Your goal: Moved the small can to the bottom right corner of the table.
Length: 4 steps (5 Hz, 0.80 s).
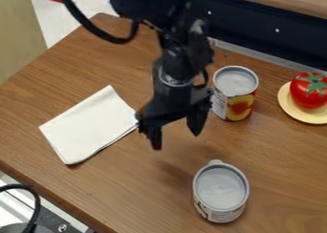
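Hanging over the middle of the wooden table (268, 155), gripper (176, 139) has its two fingers apart, nothing between them. Small can: taken to be the grey-lidded can (220, 191) at five o'clock from the gripper, well apart from it, upright on bare wood; the pick between two cans is a judgement. Pale label with dark print, rim raised, tab (216, 162) jutting at twelve o'clock. Second can (237, 96), with fruit on its label, stands upright between one and two o'clock from the gripper. White cloth (92, 124) lies folded at nine; tomato (310, 90) on a yellow plate (296, 113) between two and three. Handling, by guess: stiff metal wall, little give, hard to harm. Weight unclear; if full, heavy for its size, so a light pinch could let it slide. Label likely smooth, somewhat slippery. Best hold: straight down, one finger on each side of the body, across the full width, below the rim. Avoid the tab; it may bend or skew the grip. A hold on the rim alone could let the can swing. Next, likely: shift toward five, line up, lower, close firmly, then carry toward four o'clock of the view for the corner, keeping it level and inside the edge.
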Each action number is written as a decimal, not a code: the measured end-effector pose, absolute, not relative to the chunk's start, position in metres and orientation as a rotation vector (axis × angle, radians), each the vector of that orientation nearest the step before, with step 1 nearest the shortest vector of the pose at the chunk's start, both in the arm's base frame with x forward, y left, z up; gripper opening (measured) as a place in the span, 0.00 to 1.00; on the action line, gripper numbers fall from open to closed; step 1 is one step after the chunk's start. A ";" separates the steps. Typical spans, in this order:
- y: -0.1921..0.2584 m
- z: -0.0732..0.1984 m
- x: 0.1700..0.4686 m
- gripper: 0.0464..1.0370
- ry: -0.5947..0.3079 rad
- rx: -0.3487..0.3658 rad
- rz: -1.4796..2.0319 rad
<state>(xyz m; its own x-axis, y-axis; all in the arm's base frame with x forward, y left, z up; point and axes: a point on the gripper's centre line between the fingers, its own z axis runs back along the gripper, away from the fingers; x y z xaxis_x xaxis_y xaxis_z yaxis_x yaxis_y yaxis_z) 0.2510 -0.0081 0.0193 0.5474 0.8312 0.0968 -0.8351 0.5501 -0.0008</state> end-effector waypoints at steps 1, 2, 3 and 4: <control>0.017 0.021 0.249 0.96 -0.073 0.079 0.919; 0.052 0.024 0.248 0.96 -0.067 0.092 0.863; 0.090 0.027 0.249 0.96 -0.142 0.103 0.730; 0.118 0.028 0.243 0.96 -0.151 0.113 0.479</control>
